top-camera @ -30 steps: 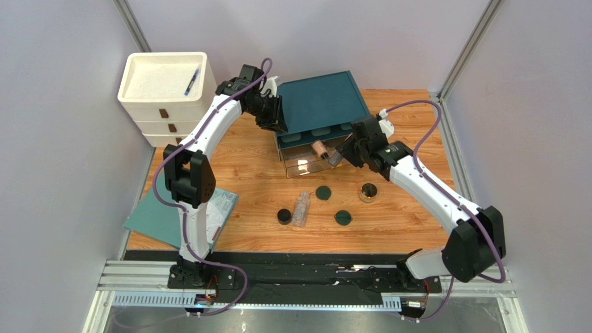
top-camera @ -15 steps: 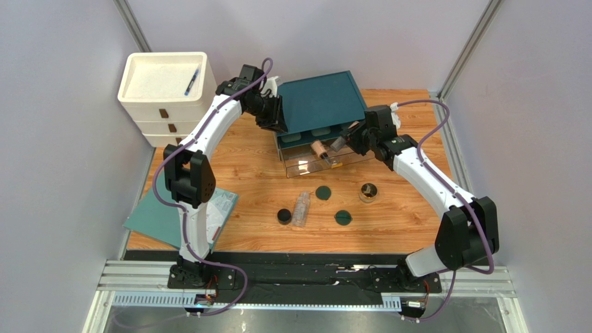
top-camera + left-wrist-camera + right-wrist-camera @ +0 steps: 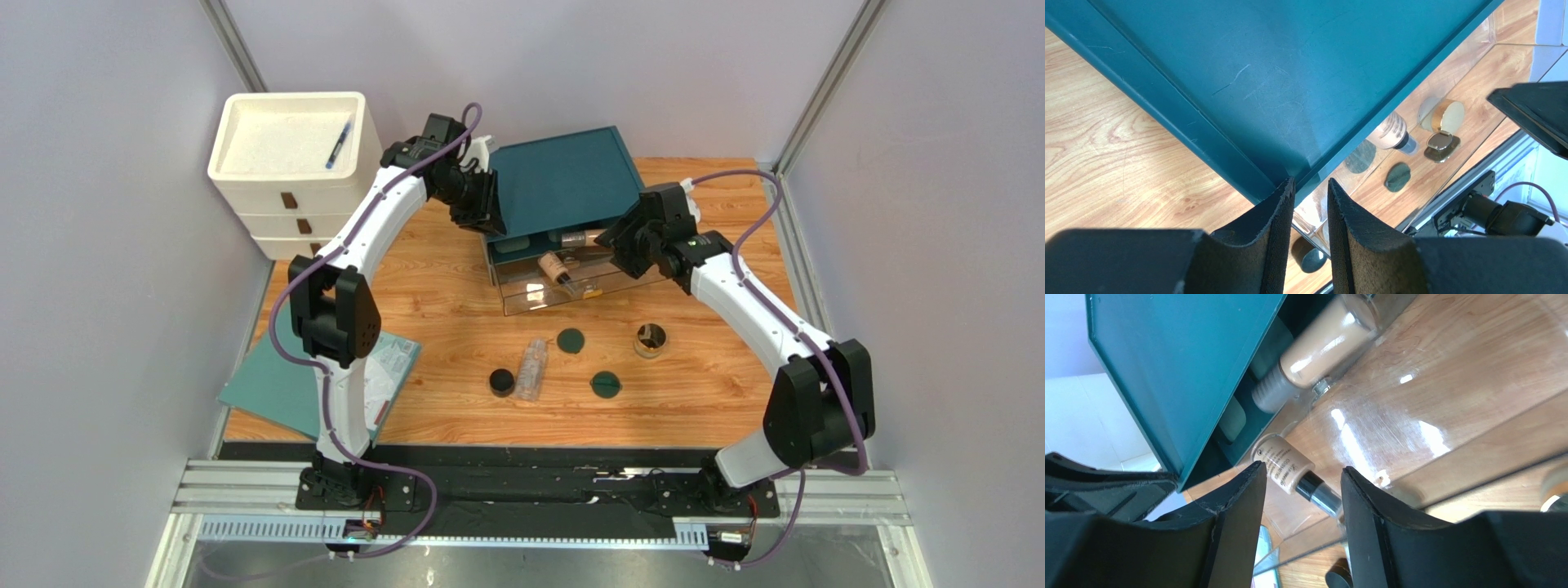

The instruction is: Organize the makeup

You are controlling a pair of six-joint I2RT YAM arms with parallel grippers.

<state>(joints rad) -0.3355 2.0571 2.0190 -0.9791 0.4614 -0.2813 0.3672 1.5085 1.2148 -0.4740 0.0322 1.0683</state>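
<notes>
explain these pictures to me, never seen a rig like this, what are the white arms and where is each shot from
These are two white robot arms bolted to a table, each ending in a two-finger gripper. The wide picture looks down from above; the other two come from cameras on the wrists. The right gripper is open, holding nothing, over a tan foundation tube lying in a clear drawer pulled from a teal box; a second tube lies there too. The left gripper sits at the box's corner; whether it pinches it is unclear. Loose on the table: a black jar, a clear bottle, two green discs and a gold-rimmed compact.
</notes>
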